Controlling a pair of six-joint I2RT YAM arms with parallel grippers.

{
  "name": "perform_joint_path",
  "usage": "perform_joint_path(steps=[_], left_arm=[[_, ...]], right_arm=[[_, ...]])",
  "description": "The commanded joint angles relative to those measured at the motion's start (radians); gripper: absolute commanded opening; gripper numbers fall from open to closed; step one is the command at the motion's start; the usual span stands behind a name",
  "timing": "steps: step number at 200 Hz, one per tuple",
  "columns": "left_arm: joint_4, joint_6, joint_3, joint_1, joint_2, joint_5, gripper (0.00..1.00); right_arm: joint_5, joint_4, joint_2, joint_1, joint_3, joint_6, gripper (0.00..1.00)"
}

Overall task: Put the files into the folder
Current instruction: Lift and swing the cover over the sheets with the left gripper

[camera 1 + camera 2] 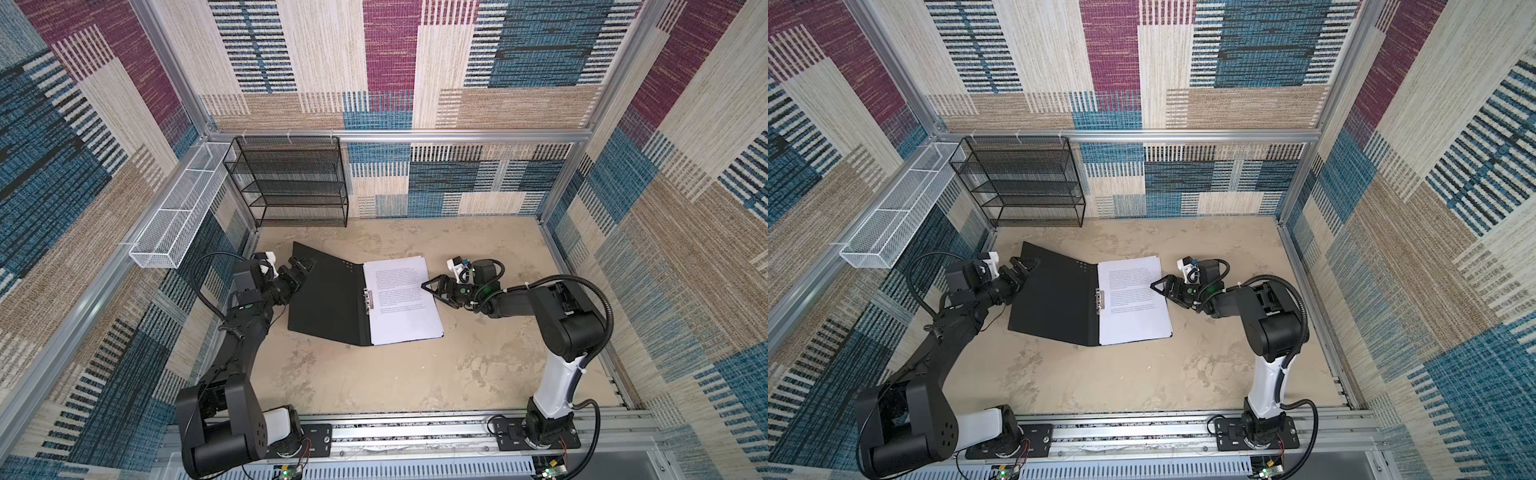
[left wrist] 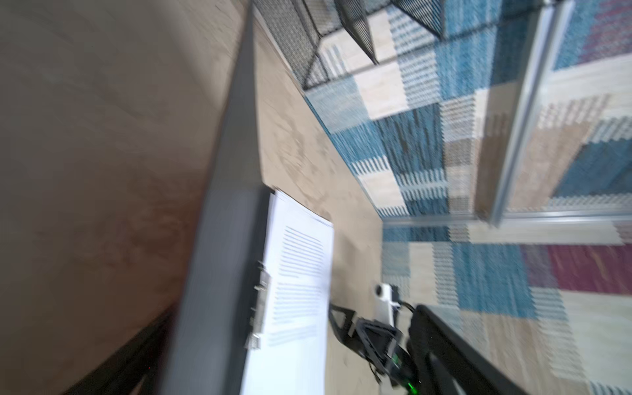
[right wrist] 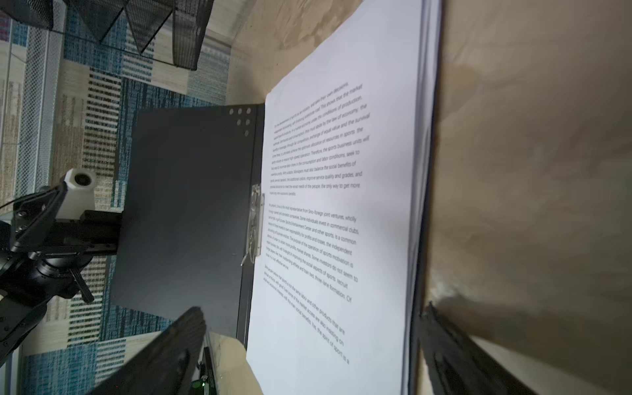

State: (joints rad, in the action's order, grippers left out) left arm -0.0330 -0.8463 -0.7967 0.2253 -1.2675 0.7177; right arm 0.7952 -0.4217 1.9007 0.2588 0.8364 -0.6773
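The folder [image 1: 328, 299] [image 1: 1054, 299] lies open on the table, black inside, with a metal clip [image 1: 368, 298] at its spine. Its left cover [image 3: 184, 205] is tilted up off the table. The files [image 1: 403, 299] [image 1: 1133, 299] [image 3: 342, 171], a stack of white printed sheets, lie on its right half. My left gripper [image 1: 300, 266] [image 1: 1023, 266] is open at the raised cover's outer far edge; the blurred left wrist view shows a dark finger [image 2: 130, 355] on each side of the cover [image 2: 219, 239]. My right gripper [image 1: 432, 286] [image 1: 1160, 286] [image 3: 307, 342] is open and turned sideways, its fingers straddling the stack's right edge.
A black wire-mesh rack [image 1: 286, 183] stands at the back left against the wall. A white mesh tray [image 1: 178, 216] is fixed along the left wall. The arms' aluminium rail [image 1: 415, 432] runs along the front edge. Patterned walls close in three sides.
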Motion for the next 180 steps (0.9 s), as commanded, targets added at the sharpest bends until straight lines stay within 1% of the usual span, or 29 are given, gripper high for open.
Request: perform_joint_path(steps=[1, 31, 59, 95, 115, 133, 147, 180], left_arm=[[0.011, -0.09, -0.051, -0.02, 0.018, 0.115, 1.0], [0.011, -0.127, -0.119, -0.087, 0.024, 0.117, 1.0], [0.011, -0.144, -0.177, -0.174, 0.009, 0.106, 1.0], [0.012, -0.142, -0.232, -0.297, -0.038, 0.05, 1.0], [0.0, -0.139, -0.256, -0.37, -0.09, 0.018, 1.0], [-0.022, -0.142, -0.272, -0.432, -0.145, -0.008, 1.0], [-0.056, -0.154, -0.276, -0.479, -0.191, -0.03, 1.0], [-0.136, -0.185, -0.314, -0.582, -0.34, -0.047, 1.0]], right_arm=[[0.025, 0.085, 0.021, 0.003, 0.008, -0.028, 1.0], [0.032, 0.076, 0.029, 0.008, 0.017, -0.038, 1.0], [0.039, 0.078, 0.03, 0.011, 0.029, -0.039, 1.0], [0.077, 0.047, 0.032, 0.009, 0.04, -0.073, 1.0], [0.105, -0.003, 0.019, 0.007, 0.036, -0.126, 1.0], [0.099, -0.071, -0.015, -0.001, 0.013, -0.195, 0.99], [0.092, -0.077, -0.036, -0.011, 0.011, -0.232, 1.0], [-0.01, -0.074, -0.102, -0.075, -0.052, -0.313, 1.0]])
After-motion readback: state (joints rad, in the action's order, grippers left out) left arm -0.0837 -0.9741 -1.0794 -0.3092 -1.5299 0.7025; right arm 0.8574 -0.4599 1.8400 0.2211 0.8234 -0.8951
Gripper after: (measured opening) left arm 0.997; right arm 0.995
